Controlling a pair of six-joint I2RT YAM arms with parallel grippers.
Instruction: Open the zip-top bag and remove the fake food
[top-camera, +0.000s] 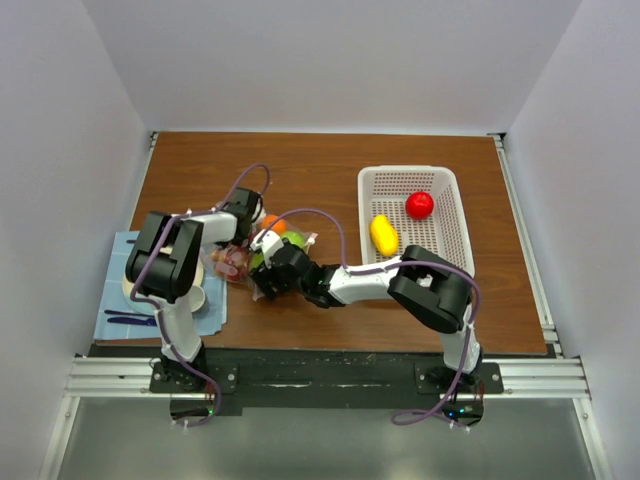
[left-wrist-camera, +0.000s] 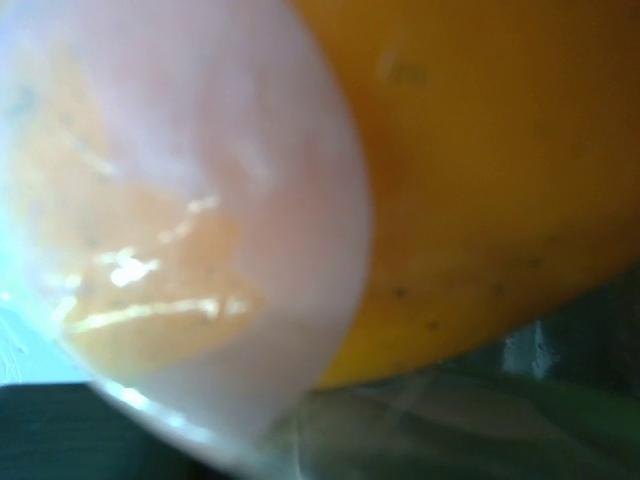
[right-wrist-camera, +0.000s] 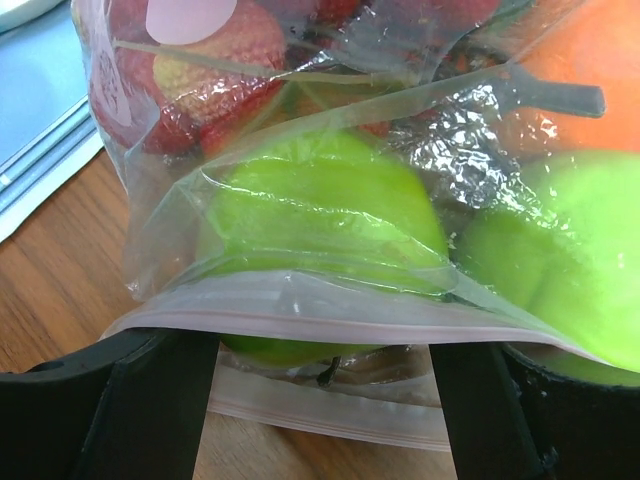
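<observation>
The zip-top bag (top-camera: 262, 250) lies on the table left of centre, and its clear plastic (right-wrist-camera: 300, 160) fills the right wrist view. Its mouth gapes between the upper zip strip (right-wrist-camera: 330, 315) and the lower one (right-wrist-camera: 330, 412). Inside it are two green apples (right-wrist-camera: 320, 220), bumpy red fruits (right-wrist-camera: 190, 70) and an orange (right-wrist-camera: 590, 60). My right gripper (right-wrist-camera: 320, 400) is open at the mouth, its fingers (right-wrist-camera: 150, 400) on either side of the nearer apple. My left gripper (top-camera: 249, 224) is at the bag's far edge, shut on the plastic. The left wrist view shows only blurred plastic (left-wrist-camera: 200, 200) and orange (left-wrist-camera: 480, 180).
A white mesh basket (top-camera: 450, 190) at the right holds a red apple (top-camera: 420, 205) and a yellow mango-like piece (top-camera: 383, 235). A blue cloth (top-camera: 118, 300) at the table's left edge carries a beige plate (top-camera: 208, 305) and a blue utensil (top-camera: 130, 319).
</observation>
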